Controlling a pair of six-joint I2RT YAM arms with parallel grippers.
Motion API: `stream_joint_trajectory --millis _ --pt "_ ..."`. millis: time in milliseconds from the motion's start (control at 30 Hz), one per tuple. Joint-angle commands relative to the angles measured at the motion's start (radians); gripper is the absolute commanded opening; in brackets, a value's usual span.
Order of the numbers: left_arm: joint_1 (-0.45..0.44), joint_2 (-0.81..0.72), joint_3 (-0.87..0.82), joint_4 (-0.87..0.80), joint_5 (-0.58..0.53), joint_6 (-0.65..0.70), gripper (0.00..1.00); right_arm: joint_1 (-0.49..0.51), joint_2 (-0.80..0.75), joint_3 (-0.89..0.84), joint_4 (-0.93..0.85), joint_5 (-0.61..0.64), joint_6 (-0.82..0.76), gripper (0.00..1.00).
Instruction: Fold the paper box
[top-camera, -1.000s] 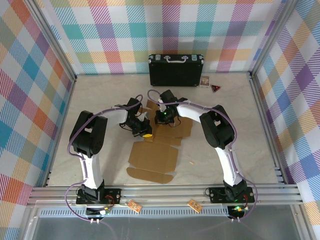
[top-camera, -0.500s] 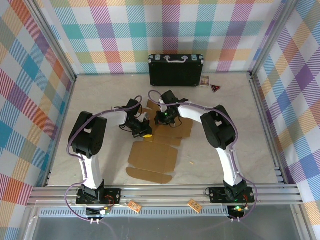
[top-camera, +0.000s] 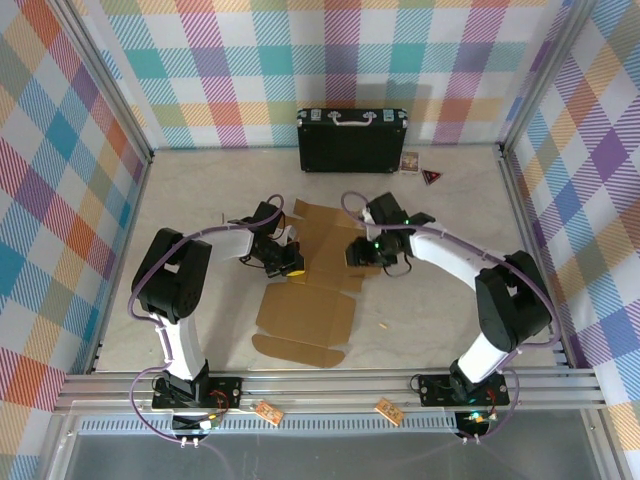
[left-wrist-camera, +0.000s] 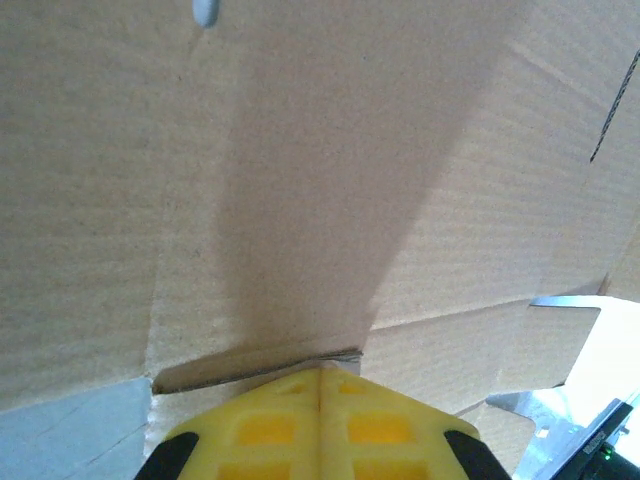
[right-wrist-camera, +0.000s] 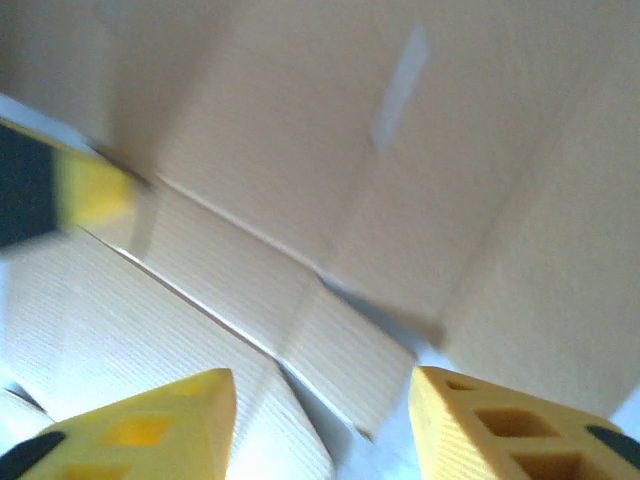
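The plain brown corrugated cardboard sheet (top-camera: 305, 315) lies mostly flat at frame centre on the beige worktop (top-camera: 200, 200). Left claw (top-camera: 288, 262): clenched at a flap edge, grip unconfirmed. Right claw (top-camera: 360, 252): released, above the sheet. Judged early: no walls formed yet

Paper box (top-camera: 305, 315): brown corrugated cardboard, matt, finely ribbed, with scored creases. Left gripper (left-wrist-camera: 320, 378) and right gripper (right-wrist-camera: 320, 390): smooth yellow plastic, slight sheen. Table (top-camera: 200, 200): pale, matt, faintly mottled. Far case (top-camera: 350, 145): black shell, bright metal handle (top-camera: 352, 119). Near rails (top-camera: 330, 385): brushed aluminium.
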Motion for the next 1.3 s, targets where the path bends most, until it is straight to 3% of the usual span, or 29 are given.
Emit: stream_joint_trajectory --millis 0,367,1067,1267 --pt "-0.001 0.084 -0.059 -0.09 -0.222 0.011 0.0 0.011 -0.021 -0.065 -0.03 -0.046 0.022 0.53" --pt "-0.011 0.064 -0.081 -0.061 -0.245 0.023 0.0 0.033 0.136 0.02 -0.017 -0.08 0.052 0.52" --pt "-0.027 0.051 -0.077 -0.079 -0.27 0.041 0.0 0.147 0.186 0.147 0.079 -0.138 0.115 0.41" --pt "-0.027 0.046 -0.079 -0.08 -0.271 0.042 0.0 0.151 0.276 0.166 0.098 -0.154 0.122 0.4"
